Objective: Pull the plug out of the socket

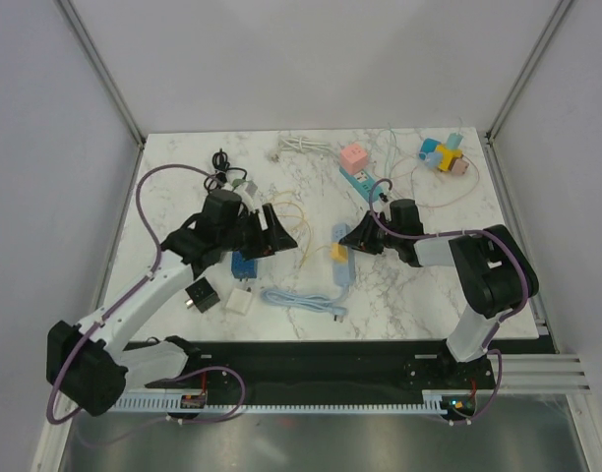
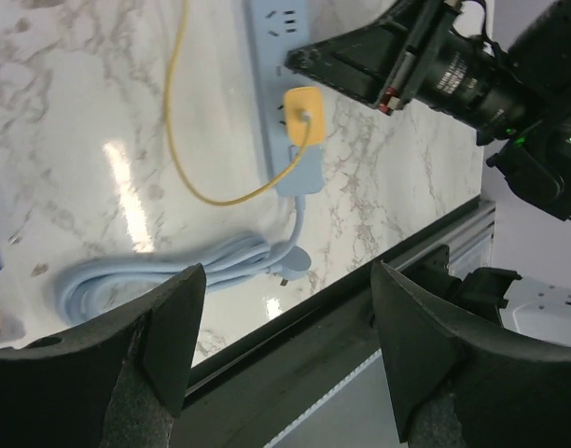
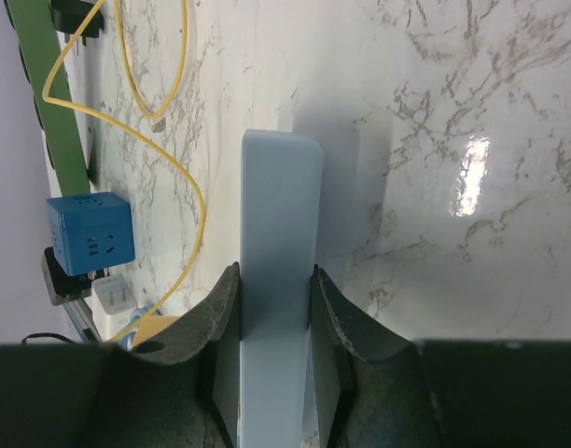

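Observation:
A light blue power strip [image 1: 340, 258] lies on the marble table, with a yellow plug [image 1: 340, 253] seated in it and a yellow cable [image 1: 303, 224] running off to the left. In the left wrist view the plug [image 2: 300, 114] sits in the strip [image 2: 281, 56]. My right gripper [image 1: 354, 239] is shut on the far end of the strip [image 3: 279, 271], one finger on each side. My left gripper [image 1: 277, 234] is open and empty, to the left of the strip and above the table; its fingers [image 2: 169, 327] frame the near table edge.
A blue cube adapter [image 1: 244, 267], a white adapter [image 1: 240, 303] and a black adapter [image 1: 202, 295] lie under the left arm. The strip's coiled blue cord [image 1: 299, 300] lies near the front edge. A teal power strip [image 1: 361, 181], pink cube [image 1: 353, 155], cables and toy blocks [image 1: 442, 154] sit at the back.

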{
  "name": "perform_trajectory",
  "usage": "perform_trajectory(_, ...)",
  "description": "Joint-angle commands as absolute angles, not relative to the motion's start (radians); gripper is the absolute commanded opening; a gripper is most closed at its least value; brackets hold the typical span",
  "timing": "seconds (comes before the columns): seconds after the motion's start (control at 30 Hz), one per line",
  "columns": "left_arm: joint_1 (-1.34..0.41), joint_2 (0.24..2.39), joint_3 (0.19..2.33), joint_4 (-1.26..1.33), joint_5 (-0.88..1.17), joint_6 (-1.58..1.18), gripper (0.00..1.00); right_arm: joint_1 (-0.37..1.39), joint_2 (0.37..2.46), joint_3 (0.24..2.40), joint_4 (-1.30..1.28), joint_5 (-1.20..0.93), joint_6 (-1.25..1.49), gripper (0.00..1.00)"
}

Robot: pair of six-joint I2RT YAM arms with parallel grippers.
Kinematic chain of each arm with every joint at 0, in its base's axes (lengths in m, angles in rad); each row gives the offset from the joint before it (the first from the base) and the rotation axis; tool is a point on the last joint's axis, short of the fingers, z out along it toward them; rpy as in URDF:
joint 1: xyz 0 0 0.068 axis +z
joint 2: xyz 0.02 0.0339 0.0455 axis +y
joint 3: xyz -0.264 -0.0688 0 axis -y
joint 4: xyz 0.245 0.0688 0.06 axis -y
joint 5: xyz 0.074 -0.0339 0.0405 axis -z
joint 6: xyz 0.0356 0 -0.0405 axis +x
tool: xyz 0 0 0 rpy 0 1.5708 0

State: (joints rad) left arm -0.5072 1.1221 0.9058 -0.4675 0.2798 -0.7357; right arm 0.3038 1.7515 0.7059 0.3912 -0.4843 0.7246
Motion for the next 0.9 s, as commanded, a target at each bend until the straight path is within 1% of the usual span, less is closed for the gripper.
perform_trajectory(0.0,-0.574,1.244,1.044,-0.377,0.339,-0.638,0.79,0.316,1.775,0.713,0.364,-0.466,0.615,0.0)
perform_trajectory(0.07,-0.609,1.356,1.135,-0.379,0.321,-0.612,0.83,0.319,1.773,0.718,0.359,-0.465,0.611,0.0)
perform_trajectory(0.13,-0.624,1.437,1.198,-0.399,0.318,-0.595,0.84,0.319,1.775,0.721,0.348,-0.465,0.603,0.0)
perform_trajectory(0.17,-0.633,1.512,1.259,-0.408,0.318,-0.583,0.85,0.321,1.773,0.722,0.347,-0.465,0.6,0.0)
perform_trajectory(0.23,-0.641,1.593,1.32,-0.429,0.33,-0.575,0.84,0.321,1.772,0.726,0.338,-0.465,0.595,0.0)
perform_trajectory(0.27,-0.646,1.662,1.369,-0.446,0.35,-0.575,0.83,0.321,1.767,0.726,0.333,-0.462,0.591,0.0)
perform_trajectory(0.37,-0.655,1.774,1.437,-0.463,0.371,-0.572,0.8,0.324,1.763,0.729,0.322,-0.457,0.58,0.0)
perform_trajectory(0.6,-0.667,1.907,1.486,-0.485,0.39,-0.563,0.78,0.33,1.764,0.733,0.322,-0.46,0.58,0.0)
perform_trajectory(0.87,-0.684,1.956,1.463,-0.491,0.476,-0.555,0.79,0.339,1.772,0.736,0.33,-0.456,0.58,0.0)
